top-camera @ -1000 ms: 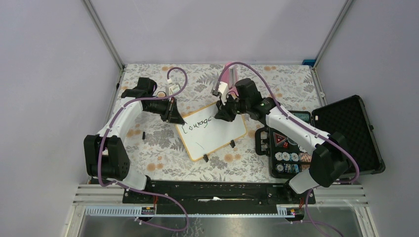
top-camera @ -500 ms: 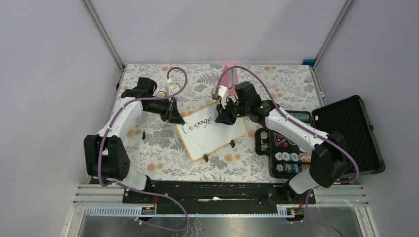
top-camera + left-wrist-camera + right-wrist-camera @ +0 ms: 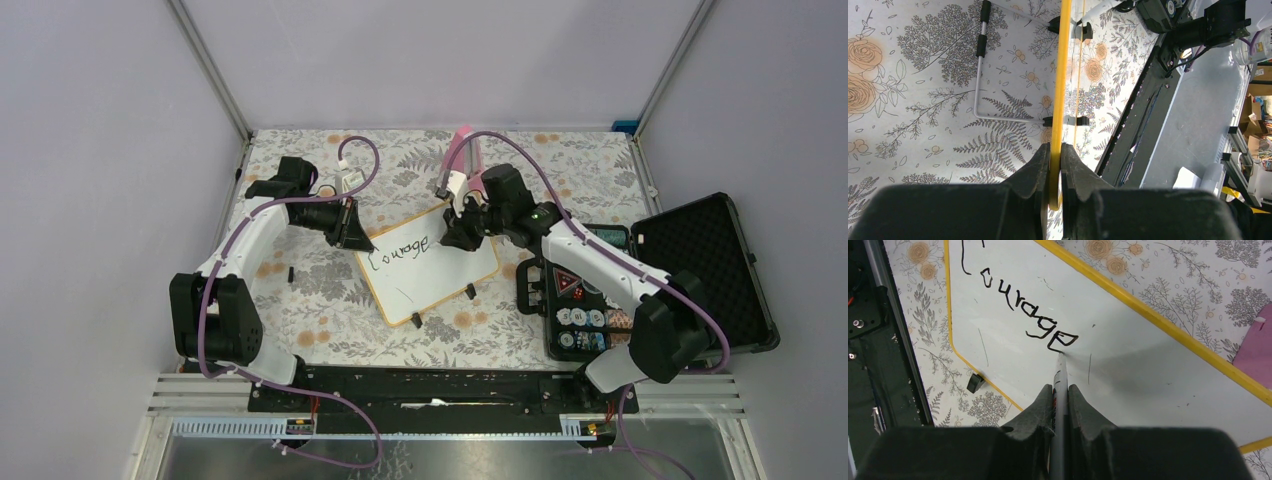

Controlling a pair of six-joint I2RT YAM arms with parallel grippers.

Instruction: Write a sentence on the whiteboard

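The whiteboard [image 3: 445, 272] with its yellow rim lies tilted on the flowered table. The sentence [image 3: 398, 249] reads only "Courage" in black marker. My left gripper [image 3: 352, 231] is shut on the board's upper-left rim; the left wrist view shows the yellow rim [image 3: 1064, 75] edge-on, pinched between the jaws of the left gripper [image 3: 1055, 150]. My right gripper [image 3: 455, 238] is shut on a grey marker [image 3: 1061, 372]. The marker's tip touches the board [image 3: 1158, 375] just under the last "e" of the sentence [image 3: 1023, 315].
An open black case [image 3: 705, 265] with poker chips lies to the right of the board. A pink object [image 3: 464, 150] sits behind the right gripper. A wire stand [image 3: 977, 75] and black feet [image 3: 416, 320] belong to the board. Frame posts bound the table.
The right gripper with the marker has shifted slightly right along the first line, and is at the final "e". The left gripper and the board have not moved.
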